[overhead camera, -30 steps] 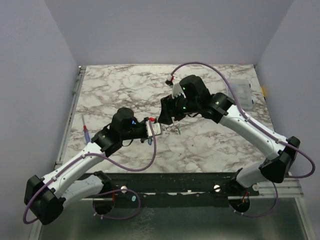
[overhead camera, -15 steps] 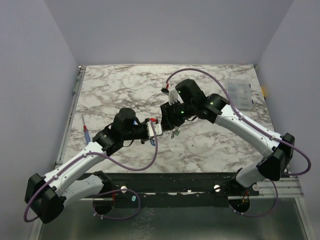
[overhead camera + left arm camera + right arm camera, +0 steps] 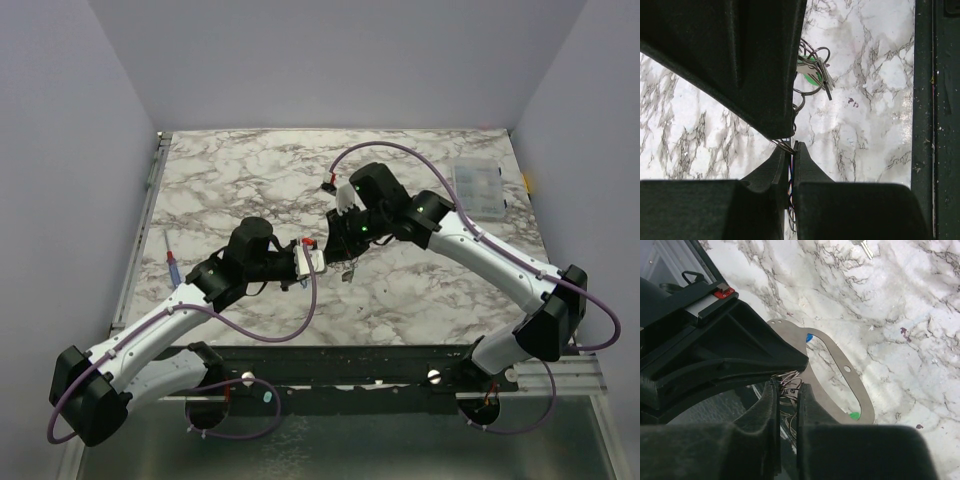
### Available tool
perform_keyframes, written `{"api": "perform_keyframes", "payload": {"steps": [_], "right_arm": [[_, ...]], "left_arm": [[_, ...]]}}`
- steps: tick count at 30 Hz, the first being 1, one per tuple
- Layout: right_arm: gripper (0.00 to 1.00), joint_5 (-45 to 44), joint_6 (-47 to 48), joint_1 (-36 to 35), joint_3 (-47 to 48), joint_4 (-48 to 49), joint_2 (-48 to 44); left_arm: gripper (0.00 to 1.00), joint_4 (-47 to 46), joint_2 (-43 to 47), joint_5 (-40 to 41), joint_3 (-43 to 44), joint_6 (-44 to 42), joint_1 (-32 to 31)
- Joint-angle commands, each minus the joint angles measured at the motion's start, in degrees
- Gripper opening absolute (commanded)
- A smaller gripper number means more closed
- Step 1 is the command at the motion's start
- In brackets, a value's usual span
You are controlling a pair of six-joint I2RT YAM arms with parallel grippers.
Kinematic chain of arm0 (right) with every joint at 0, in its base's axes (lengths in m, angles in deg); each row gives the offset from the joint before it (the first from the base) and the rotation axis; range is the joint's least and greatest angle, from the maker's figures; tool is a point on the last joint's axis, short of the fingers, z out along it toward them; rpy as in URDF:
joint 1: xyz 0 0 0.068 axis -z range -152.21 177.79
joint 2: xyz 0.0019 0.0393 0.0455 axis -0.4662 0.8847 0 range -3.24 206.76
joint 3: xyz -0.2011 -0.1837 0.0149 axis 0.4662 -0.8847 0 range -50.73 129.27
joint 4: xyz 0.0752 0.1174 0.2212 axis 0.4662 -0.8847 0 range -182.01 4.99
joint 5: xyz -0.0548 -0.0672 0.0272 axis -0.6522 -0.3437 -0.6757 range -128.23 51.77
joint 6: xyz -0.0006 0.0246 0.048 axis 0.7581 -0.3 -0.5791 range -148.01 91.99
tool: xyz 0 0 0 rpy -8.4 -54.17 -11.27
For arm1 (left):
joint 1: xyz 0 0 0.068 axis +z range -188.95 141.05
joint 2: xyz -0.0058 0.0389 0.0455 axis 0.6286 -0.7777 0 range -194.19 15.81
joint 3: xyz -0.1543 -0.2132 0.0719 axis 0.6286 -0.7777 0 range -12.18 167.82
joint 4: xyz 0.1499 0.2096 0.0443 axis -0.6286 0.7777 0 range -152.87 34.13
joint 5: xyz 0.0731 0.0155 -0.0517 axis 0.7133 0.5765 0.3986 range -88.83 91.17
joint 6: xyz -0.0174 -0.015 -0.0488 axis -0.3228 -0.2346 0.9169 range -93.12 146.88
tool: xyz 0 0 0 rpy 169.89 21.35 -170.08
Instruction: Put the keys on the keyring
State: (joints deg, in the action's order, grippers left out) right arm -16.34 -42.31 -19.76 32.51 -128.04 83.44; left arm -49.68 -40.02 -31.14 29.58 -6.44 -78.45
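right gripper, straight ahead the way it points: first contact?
The left gripper, nose to nose with the right gripper; only the wire rings it pinches lie between. The left-held keyring passes beside. Gap depth unclear.

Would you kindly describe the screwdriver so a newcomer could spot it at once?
Start at the marble table and follow its left edge toward the near side. There, just left of the left arm, lies the screwdriver. It is the only thin, stick-like thing there, with a red and blue handle.
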Motion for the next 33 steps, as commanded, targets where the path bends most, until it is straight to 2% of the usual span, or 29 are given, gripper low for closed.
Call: {"api": "perform_keyframes", "payload": {"steps": [1,6,19,27,33], "right_arm": [[0.02,-1.56,2.77,-0.13,-2.47,-3.17,1.05],[0.01,-3.71,3.09,-0.09,-5.1,-2.18,1.71],[0.01,-26.05,3.54,-0.09,-4.51,-10.14,3.66],[0.01,-28.57,1.36,-0.04,-6.15,-12.91,9.06],[0.13,-22.65,-0.56,-0.05,-5.83,-8.72,13.06]], "left_arm": [[0.0,-2.9,1.6,-0.3,1.67,-0.65,0.17],[0.0,-2.95,2.89,0.03,1.38,-1.85,0.17],[0.0,-3.7,5.28,1.99,1.29,-1.75,0.44],[0.0,-4.58,4.05,5.27,1.79,-0.26,0.49],[0.0,-6.11,2.28,5.2,1.59,1.11,0.52]]}}
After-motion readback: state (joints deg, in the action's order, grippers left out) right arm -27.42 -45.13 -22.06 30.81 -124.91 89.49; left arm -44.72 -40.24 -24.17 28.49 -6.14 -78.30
